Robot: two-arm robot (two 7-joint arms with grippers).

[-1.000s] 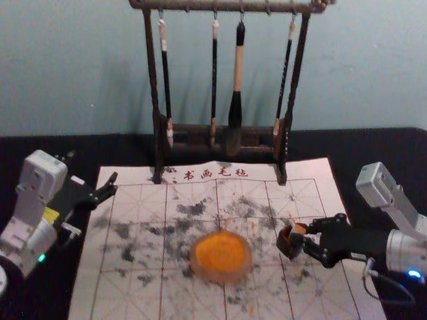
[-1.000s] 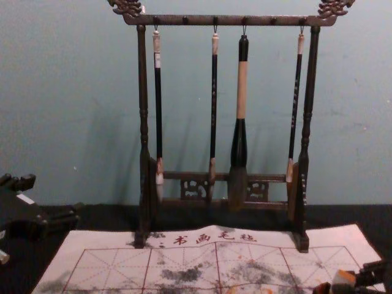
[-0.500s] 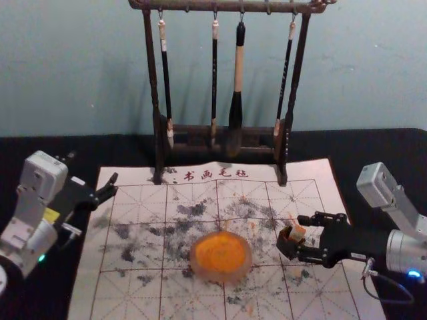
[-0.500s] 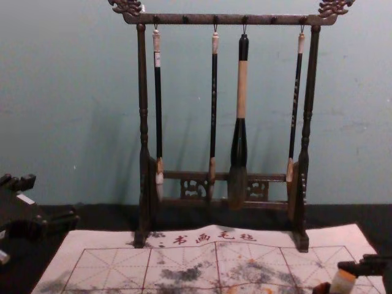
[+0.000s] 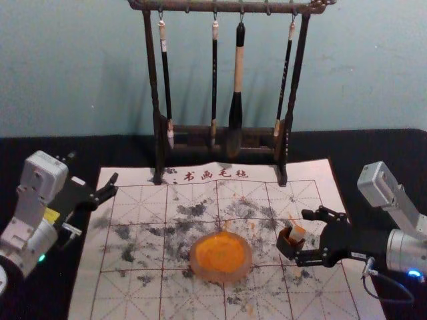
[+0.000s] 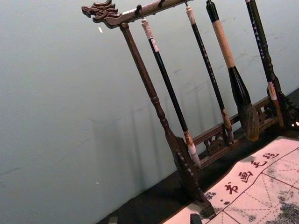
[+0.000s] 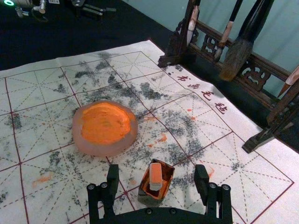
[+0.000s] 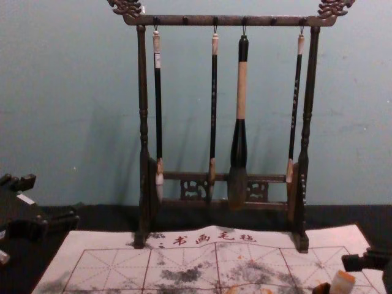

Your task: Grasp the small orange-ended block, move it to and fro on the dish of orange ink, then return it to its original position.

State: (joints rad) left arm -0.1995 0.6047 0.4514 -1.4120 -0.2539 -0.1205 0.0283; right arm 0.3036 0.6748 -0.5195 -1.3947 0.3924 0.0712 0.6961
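My right gripper (image 5: 309, 237) is open at the right of the mat, its fingers on either side of the small orange-ended block (image 5: 297, 234). The block stands tilted in a small dark box (image 5: 287, 248), orange end up. In the right wrist view the block (image 7: 155, 176) sits in the box (image 7: 164, 182), between the spread fingertips of my right gripper (image 7: 156, 179) and touching neither. The dish of orange ink (image 5: 221, 256) lies left of the box. My left gripper (image 5: 115, 185) is parked open at the mat's left edge.
A dark wooden rack (image 5: 160, 127) with several hanging brushes stands behind, at the mat's far edge. The white gridded mat (image 5: 133, 287) with black and orange smudges lies on a black-covered table (image 5: 373, 150).
My right gripper's fingers have opened wide and let go of the block, which now leans in the dark box. The left arm has stayed still.
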